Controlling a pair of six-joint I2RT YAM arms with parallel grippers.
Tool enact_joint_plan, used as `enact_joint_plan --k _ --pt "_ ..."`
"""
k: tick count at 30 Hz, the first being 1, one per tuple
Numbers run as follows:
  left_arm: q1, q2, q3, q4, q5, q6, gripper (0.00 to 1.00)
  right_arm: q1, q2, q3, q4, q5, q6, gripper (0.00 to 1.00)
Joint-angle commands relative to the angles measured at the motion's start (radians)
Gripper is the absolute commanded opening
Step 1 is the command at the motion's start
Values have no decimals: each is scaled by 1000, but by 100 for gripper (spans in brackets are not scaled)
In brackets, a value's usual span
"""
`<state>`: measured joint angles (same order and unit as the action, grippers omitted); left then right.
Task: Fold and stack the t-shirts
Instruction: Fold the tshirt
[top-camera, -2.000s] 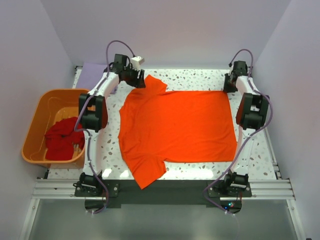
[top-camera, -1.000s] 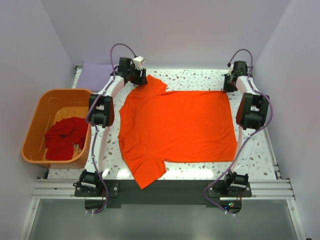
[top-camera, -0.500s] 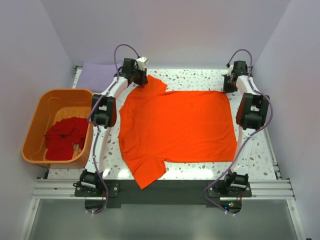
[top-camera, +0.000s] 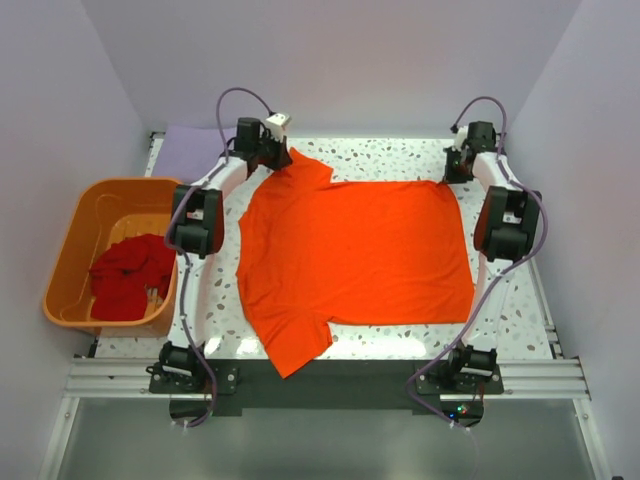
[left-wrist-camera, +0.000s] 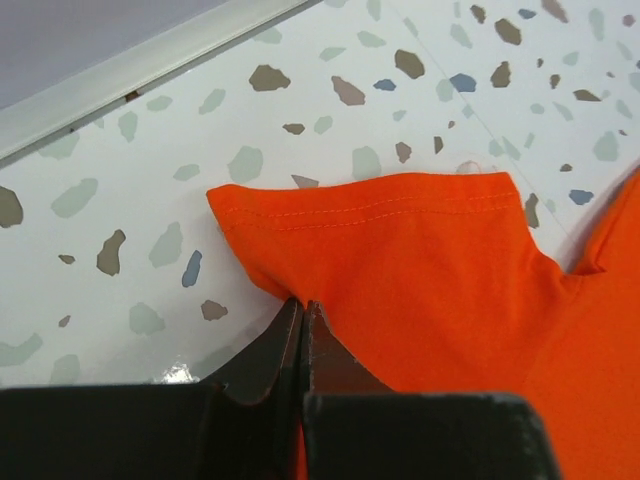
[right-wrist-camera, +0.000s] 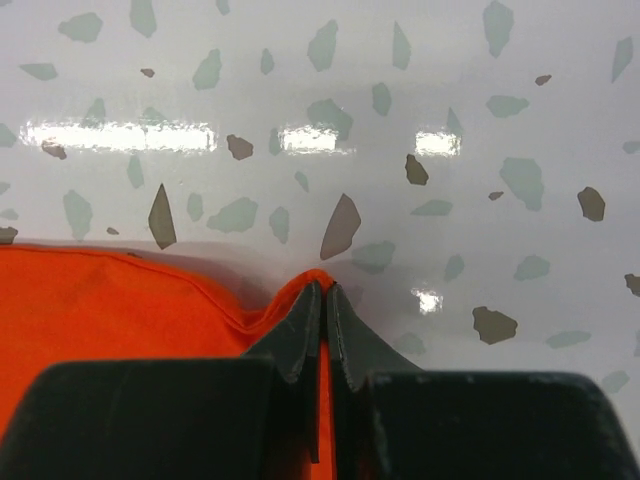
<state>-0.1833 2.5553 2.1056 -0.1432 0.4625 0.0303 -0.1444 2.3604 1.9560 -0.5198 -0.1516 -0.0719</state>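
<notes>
"What's nearest us?"

"The orange t-shirt (top-camera: 355, 255). It lies spread flat across the table (top-camera: 400, 160), sleeves toward the left arm and hem toward the right arm. Its near sleeve (top-camera: 295, 350) droops over the table's near edge, between the two arm bases."

"And beside it?"

"Left of the orange t-shirt, at the table's left end, there's an orange tub (top-camera: 95, 215). The red t-shirt (top-camera: 128, 275) is crumpled inside it."

"Where are the arms?"

"Both reach to the orange t-shirt's far edge. The left pincer (left-wrist-camera: 302, 312) is clamped tight on the edge of the far sleeve (left-wrist-camera: 380, 240), and the cloth puckers right at its tips. The right pincer (right-wrist-camera: 324, 295) is pinched closed on the far corner of the hem, where a little ridge of orange cloth rises against its tips."

"Anything past that?"

"The lavender t-shirt (top-camera: 190, 150), beyond the orange t-shirt's far left corner. It lies flat, partly hidden behind the left arm, so I can't say whether it's folded."
</notes>
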Motion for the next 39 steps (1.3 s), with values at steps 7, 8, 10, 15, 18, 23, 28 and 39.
enact_joint_plan --k 7,8,10,15,18,23,28,39 --pt "25 -291 -251 272 156 80 0 -14 -194 -88 122 -57 -6 0" --pt "25 -305 -266 281 159 98 0 -14 -200 -100 129 -60 -6 0" --pt "27 -343 -311 286 171 111 0 -18 -220 -111 132 -72 -8 0" --pt "38 -431 -404 297 202 151 0 -21 -254 -146 126 -94 -26 0" --pt "45 -495 -482 310 217 171 0 -26 -279 -167 116 -111 -42 0" --pt "47 -630 -663 355 231 220 0 -40 -331 -224 113 -129 -75 0" --pt "47 -722 -812 379 242 221 0 -53 -369 -279 107 -150 -112 0" --pt "-17 -963 -1065 294 102 293 0 -63 -415 -402 93 -178 -198 0"
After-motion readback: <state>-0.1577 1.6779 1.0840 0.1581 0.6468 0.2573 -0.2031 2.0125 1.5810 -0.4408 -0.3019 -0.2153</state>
